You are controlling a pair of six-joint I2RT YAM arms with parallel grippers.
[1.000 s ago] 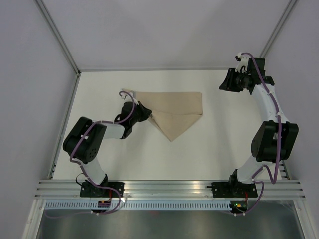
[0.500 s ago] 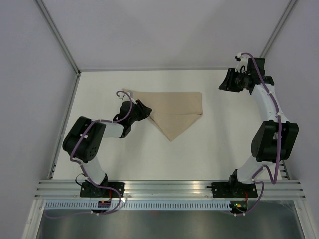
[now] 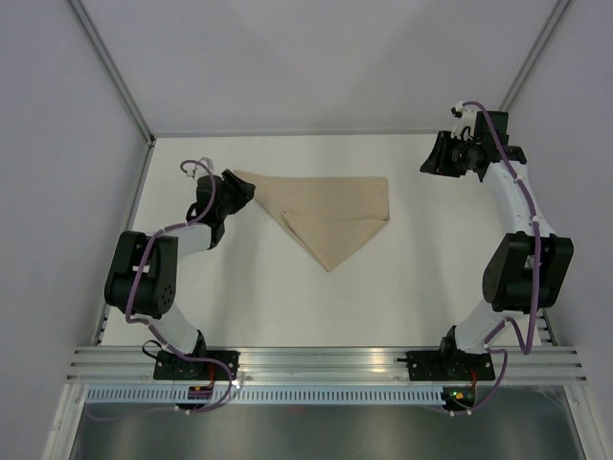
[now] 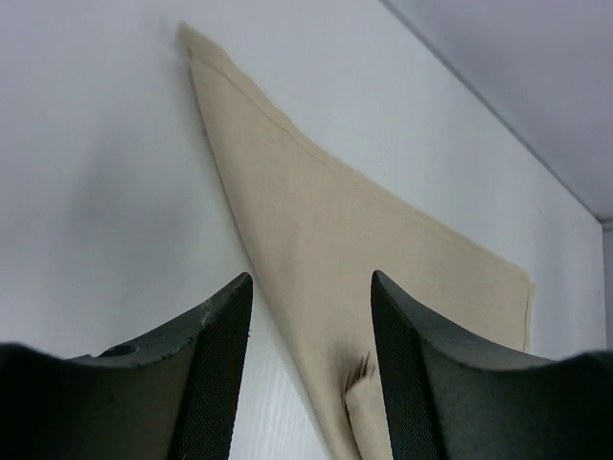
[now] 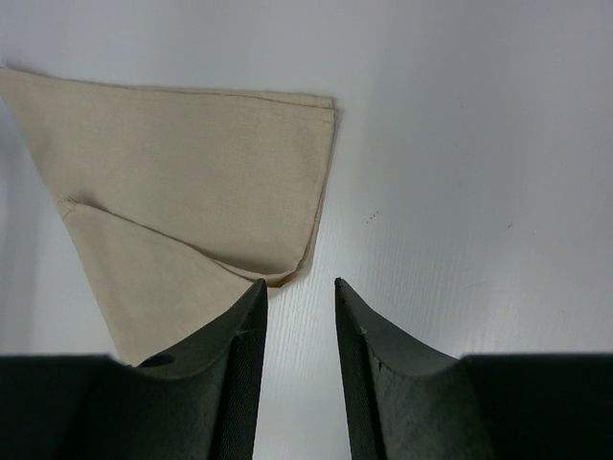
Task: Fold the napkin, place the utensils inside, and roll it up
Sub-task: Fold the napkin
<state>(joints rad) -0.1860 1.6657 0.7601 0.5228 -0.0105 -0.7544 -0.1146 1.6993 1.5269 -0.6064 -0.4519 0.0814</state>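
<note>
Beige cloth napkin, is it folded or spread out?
Folded: the beige cloth napkin forms a triangle with a flap doubled over it.

Left arm (image 3: 144, 278) and right arm (image 3: 522, 268): black joint housings, white link shells. Purple cables (image 3: 192, 163) run externally along both. Bases (image 3: 192, 367) black, with small red and green indicator lights. Fingers (image 4: 206, 383) matte black, curved, inner faces finely ribbed.

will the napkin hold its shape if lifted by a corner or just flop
Probably flops: the napkin is thin cloth lying flat with a folded-over flap. Likely light. Pushed on the smooth table, it may bunch rather than slide.
</note>
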